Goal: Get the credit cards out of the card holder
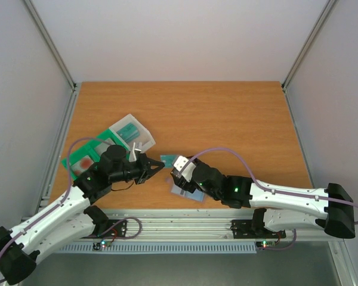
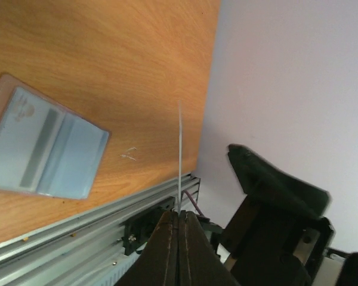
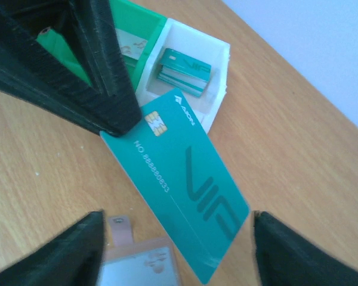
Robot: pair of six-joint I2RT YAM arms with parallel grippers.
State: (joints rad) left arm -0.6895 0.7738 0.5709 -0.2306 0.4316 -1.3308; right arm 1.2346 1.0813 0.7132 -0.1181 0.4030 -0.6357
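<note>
My left fingers [image 2: 170,250] are pressed shut on one corner of a teal credit card [image 3: 185,179]. In their own view it rises edge-on straight ahead of the tips, apparently clear of the tabletop [image 2: 107,47]. The card holder [image 2: 45,146] lies flat on the wood, off to the right of those fingers and just below my right ones, and a pale card seems to sit inside it. My right fingers [image 3: 77,256] stand wide apart, one on each side of the teal card's near end, touching nothing that I can see.

I judge one card is out and now rests with my left side alone. Next, my left fingers should carry it aside and lay it on bare wood. My right fingers should then drop to the holder, which looks soft and may slide under a pinch.
</note>
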